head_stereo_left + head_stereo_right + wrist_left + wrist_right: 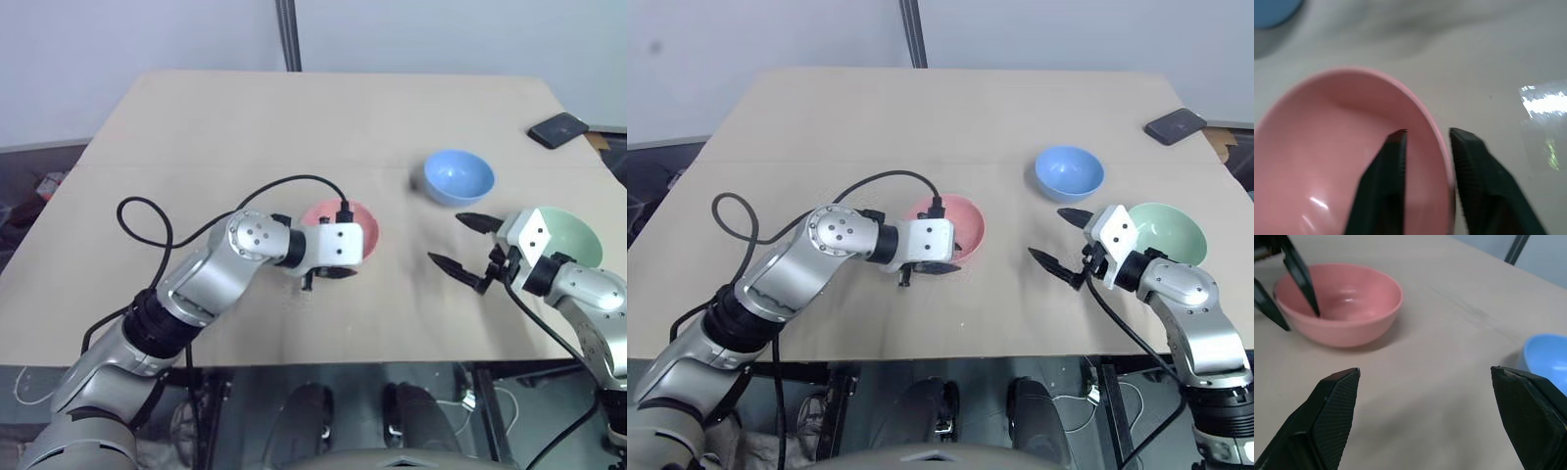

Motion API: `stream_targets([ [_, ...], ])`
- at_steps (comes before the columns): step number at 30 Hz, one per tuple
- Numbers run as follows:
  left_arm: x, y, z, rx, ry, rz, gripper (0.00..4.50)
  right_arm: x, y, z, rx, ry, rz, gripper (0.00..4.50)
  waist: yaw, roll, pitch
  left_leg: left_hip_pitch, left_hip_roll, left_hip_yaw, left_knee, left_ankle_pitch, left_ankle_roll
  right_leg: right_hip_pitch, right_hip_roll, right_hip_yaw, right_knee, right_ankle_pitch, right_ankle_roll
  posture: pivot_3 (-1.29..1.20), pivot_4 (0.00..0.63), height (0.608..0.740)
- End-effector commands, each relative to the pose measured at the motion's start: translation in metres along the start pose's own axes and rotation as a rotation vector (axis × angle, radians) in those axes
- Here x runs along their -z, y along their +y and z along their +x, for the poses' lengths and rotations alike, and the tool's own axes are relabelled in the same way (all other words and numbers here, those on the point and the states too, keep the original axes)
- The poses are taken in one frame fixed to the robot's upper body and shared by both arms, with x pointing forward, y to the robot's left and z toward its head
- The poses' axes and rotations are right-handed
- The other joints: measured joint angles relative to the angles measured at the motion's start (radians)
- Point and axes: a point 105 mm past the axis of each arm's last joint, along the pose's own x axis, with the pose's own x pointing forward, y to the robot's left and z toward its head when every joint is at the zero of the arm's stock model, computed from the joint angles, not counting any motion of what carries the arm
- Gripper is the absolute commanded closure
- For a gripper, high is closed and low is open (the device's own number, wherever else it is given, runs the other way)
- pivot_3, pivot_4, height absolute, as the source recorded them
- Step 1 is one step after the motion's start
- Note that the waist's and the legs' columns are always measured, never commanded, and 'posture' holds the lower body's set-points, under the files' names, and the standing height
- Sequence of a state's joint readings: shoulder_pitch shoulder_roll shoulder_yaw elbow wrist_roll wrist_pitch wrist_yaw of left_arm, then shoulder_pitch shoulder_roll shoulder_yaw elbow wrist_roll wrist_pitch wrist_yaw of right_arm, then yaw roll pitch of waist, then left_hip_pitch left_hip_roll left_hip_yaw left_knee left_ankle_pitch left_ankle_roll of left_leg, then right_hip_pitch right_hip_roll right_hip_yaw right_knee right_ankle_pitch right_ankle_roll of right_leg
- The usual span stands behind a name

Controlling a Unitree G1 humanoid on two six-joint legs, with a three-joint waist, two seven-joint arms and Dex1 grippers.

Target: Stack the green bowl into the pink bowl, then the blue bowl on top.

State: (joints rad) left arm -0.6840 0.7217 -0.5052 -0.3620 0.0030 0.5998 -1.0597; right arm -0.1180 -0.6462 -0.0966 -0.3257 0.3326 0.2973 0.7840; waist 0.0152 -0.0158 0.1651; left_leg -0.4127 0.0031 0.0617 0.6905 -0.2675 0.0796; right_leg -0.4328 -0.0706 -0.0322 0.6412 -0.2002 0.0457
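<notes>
Nearest us, the left gripper (pixel 1426 139) straddles the near rim of the pink bowl (pixel 364 233), one finger inside and one outside, jaws partly open and not pinching the wall as far as we can tell. The right gripper (pixel 462 242) hangs with jaws spread wide and empty, just beside the green bowl (pixel 573 235). The blue bowl (pixel 458 176) sits farther back on the table (pixel 245 127), apart from both. We see a dark phone (pixel 558 129) near the far right edge.

A glossy, smooth plastic finish is being shown by the pink bowl (pixel 1327 166); the table (pixel 294 127) is looking matt.
</notes>
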Motion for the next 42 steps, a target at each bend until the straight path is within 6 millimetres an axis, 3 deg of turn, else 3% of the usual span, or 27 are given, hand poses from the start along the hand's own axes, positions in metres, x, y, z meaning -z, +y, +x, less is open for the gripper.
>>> stream_targets([
  [1, -0.011, 0.017, -0.02, -0.11, -0.068, -0.009, 1.89, 0.0, -0.027, -0.014, 0.182, 0.074, -0.052, 0.0, -0.001, 0.0, 0.0, 0.0, 0.0, 0.0, 0.0, 0.001, -0.001, 0.0, 0.0, 0.0, 0.0, 0.0, 0.0, 0.0, 0.15, 0.739],
  [3, -0.013, 0.024, -0.032, -0.168, -0.135, -0.06, 1.89, 0.005, -0.047, -0.025, 0.352, 0.178, -0.108, 0.0, -0.001, 0.0, 0.0, -0.001, 0.0, 0.0, 0.0, 0.002, -0.004, -0.001, 0.0, 0.0, 0.0, 0.0, 0.0, 0.0, 0.15, 0.739],
  [6, -0.032, 0.028, -0.06, -0.256, -0.444, -0.106, 1.89, 0.007, -0.063, -0.042, 0.493, 0.25, -0.043, 0.0, -0.001, 0.0, 0.0, -0.002, 0.0, 0.001, 0.0, 0.002, -0.004, -0.003, 0.0, 0.001, 0.0, 0.0, 0.0, 0.0, 0.15, 0.739],
  [9, -0.015, 0.028, -0.078, -0.276, -0.453, -0.232, 1.89, 0.015, -0.068, -0.06, 0.581, 0.378, 0.024, 0.0, -0.002, 0.0, 0.0, -0.002, 0.001, 0.001, 0.0, 0.002, -0.004, -0.003, -0.001, 0.001, 0.0, 0.0, 0.0, 0.0, 0.15, 0.739],
  [13, -0.011, 0.012, -0.098, -0.147, -0.566, -0.336, 1.89, 0.034, -0.069, -0.07, 0.615, 0.507, 0.145, 0.0, -0.002, 0.001, 0.0, 0.0, 0.002, 0.001, 0.0, 0.003, -0.005, -0.002, 0.0, 0.0, 0.001, 0.0, 0.0, 0.0, 0.15, 0.739],
  [16, -0.007, 0.01, -0.106, -0.129, -0.572, -0.354, 1.86, 0.039, -0.07, -0.067, 0.599, 0.533, 0.2, 0.87, -0.002, 0.001, 0.0, -0.001, 0.001, 0.001, 0.0, 0.003, -0.005, -0.002, 0.0, 0.001, 0.0, 0.0, 0.0, 0.0, 0.15, 0.739],
  [21, -0.002, 0.01, -0.112, -0.155, -0.571, -0.375, 1.86, 0.034, -0.075, -0.06, 0.554, 0.538, 0.224, 3.34, -0.002, 0.001, 0.0, -0.001, 0.001, 0.001, 0.0, 0.003, -0.005, -0.002, 0.0, 0.001, 0.0, 0.0, 0.0, 0.0, 0.15, 0.739],
  [23, -0.004, 0.007, -0.112, -0.156, -0.587, -0.389, 1.36, 0.032, -0.077, -0.057, 0.541, 0.536, 0.207, 4.21, -0.002, 0.001, 0.0, -0.001, 0.001, 0.001, 0.0, 0.003, -0.005, -0.002, 0.0, 0.001, 0.0, 0.0, 0.0, 0.0, 0.15, 0.739],
  [24, -0.005, 0.006, -0.113, -0.147, -0.595, -0.405, 1.06, 0.031, -0.077, -0.057, 0.537, 0.535, 0.205, 4.5, -0.001, 0.0, 0.0, -0.001, 0.001, 0.001, 0.0, 0.003, -0.004, -0.002, 0.0, 0.001, 0.0, 0.0, 0.0, 0.0, 0.15, 0.739],
  [26, -0.004, 0.007, -0.113, -0.178, -0.587, -0.409, 0.11, 0.028, -0.078, -0.055, 0.529, 0.531, 0.192, 4.5, -0.001, 0.0, 0.0, -0.001, 0.001, 0.001, 0.0, 0.003, -0.004, -0.002, 0.0, 0.001, 0.0, 0.0, 0.0, 0.0, 0.15, 0.739],
  [28, 0.0, 0.013, -0.116, -0.228, -0.593, -0.434, 0.04, 0.024, -0.075, -0.051, 0.496, 0.518, 0.182, 4.5, -0.001, 0.0, 0.0, -0.001, 0.001, 0.001, 0.0, 0.003, -0.004, -0.002, 0.0, 0.001, 0.0, 0.0, 0.0, 0.0, 0.15, 0.739],
  [32, 0.002, 0.018, -0.123, -0.272, -0.627, -0.468, 0.04, 0.001, -0.059, -0.032, 0.359, 0.405, 0.14, 4.5, -0.003, 0.0, 0.0, -0.001, 0.001, 0.001, 0.0, 0.002, -0.004, -0.002, 0.0, 0.001, 0.0, 0.0, 0.0, 0.0, 0.15, 0.739],
  [37, 0.018, 0.011, -0.127, -0.299, -0.608, -0.507, 0.04, -0.069, 0.025, 0.018, -0.188, 0.047, 0.043, 4.5, -0.023, 0.001, 0.0, 0.0, 0.002, 0.001, -0.002, 0.002, -0.004, -0.003, 0.001, 0.001, 0.0, 0.0, 0.0, 0.0, 0.15, 0.739],
  [39, 0.023, 0.008, -0.126, -0.307, -0.597, -0.52, 0.04, -0.076, 0.043, 0.033, -0.303, 0.004, 0.054, 4.5, -0.027, 0.0, 0.0, 0.0, 0.002, 0.0, -0.002, 0.002, -0.004, -0.002, 0.001, 0.0, 0.0, 0.0, 0.0, 0.0, 0.15, 0.739],
  [42, 0.034, 0.008, -0.127, -0.337, -0.572, -0.547, 0.04, -0.069, 0.063, 0.053, -0.444, 0.018, -0.001, 4.5, -0.019, 0.0, 0.0, 0.0, 0.002, 0.0, -0.002, 0.002, -0.004, -0.002, 0.0, 0.0, 0.0, 0.0, 0.0, 0.0, 0.15, 0.739],
])
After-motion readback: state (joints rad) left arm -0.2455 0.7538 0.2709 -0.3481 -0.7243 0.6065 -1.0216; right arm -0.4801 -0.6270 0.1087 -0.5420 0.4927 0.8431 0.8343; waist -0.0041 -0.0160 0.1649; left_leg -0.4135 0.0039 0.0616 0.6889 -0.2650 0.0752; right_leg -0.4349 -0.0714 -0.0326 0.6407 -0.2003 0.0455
